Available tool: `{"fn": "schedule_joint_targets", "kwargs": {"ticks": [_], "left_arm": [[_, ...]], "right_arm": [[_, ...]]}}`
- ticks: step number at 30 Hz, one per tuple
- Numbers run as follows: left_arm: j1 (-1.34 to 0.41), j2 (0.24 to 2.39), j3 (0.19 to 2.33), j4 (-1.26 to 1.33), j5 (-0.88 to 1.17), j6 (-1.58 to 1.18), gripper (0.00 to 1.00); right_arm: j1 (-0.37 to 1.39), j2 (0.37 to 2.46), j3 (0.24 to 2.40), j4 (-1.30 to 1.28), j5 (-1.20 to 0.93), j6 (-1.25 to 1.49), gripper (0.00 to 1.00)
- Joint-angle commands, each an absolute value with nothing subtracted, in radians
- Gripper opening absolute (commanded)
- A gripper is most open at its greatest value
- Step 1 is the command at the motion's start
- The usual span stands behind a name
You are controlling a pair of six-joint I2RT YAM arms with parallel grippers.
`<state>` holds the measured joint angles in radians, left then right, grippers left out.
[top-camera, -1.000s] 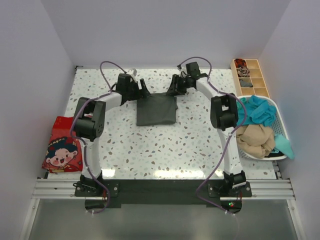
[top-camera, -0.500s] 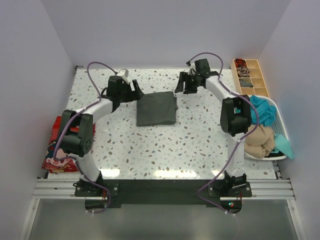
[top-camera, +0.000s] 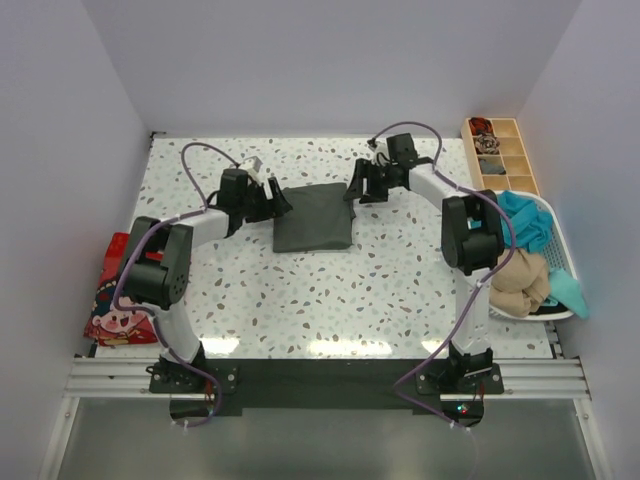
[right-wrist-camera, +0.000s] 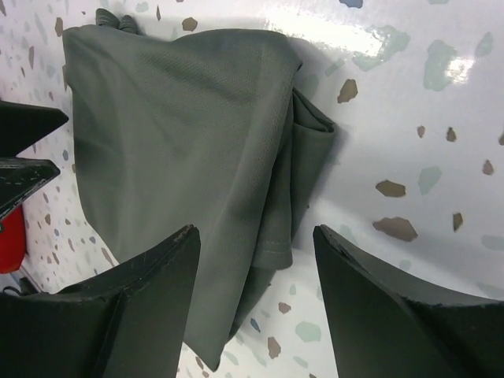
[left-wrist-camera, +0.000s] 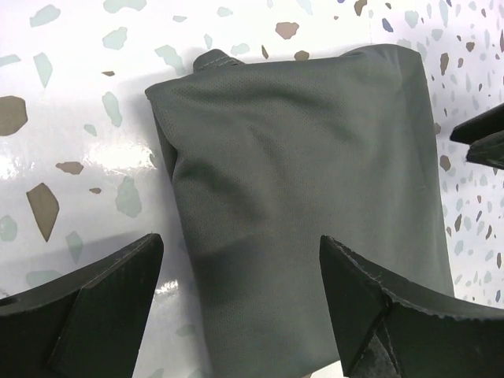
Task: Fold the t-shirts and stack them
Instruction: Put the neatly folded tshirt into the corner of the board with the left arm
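Top external: I see the folded grey shirt [top-camera: 313, 218] lying flat at bench [top-camera: 350, 290] centre-rear. Left fingers [left-wrist-camera: 87, 307] and right fingers [right-wrist-camera: 378, 307] are spread apart at its opposite sides, grasping nothing.

Speckled terrazzo table [top-camera: 330, 290], plain pale walls [top-camera: 330, 60], glare at near edge.

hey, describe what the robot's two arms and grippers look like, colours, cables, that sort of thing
The left arm and right arm are white tube links joined by chunky black joint housings. A purple cable loops loosely along each. The left gripper and right gripper are black, with matt, wedge-shaped fingers. The bases are black too.
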<state>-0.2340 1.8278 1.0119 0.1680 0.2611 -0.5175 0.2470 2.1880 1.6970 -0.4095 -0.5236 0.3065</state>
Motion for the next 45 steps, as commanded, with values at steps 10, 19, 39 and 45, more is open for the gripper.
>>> {"fn": "schedule_joint_targets", "kwargs": {"ticks": [10,19,39,45], "left_arm": [[-0.242,1.882,1.017,0.267,0.307,-0.540,0.86],[-0.255,1.872,0.994,0.276,0.321,-0.545,0.86],[-0.252,1.859,0.939,0.159,0.218,-0.420,1.00],[-0.278,1.974,0.896,0.369,0.524,-0.497,1.00]], "right_arm": [[0.328,2.292,1.660,-0.233,-0.692,0.409,0.47],[0.313,2.280,1.543,-0.040,-0.792,0.574,0.43],[0.267,1.945,1.453,-0.359,-0.417,0.249,0.70],[0.250,1.930,1.434,-0.376,-0.402,0.229,0.70]]}}
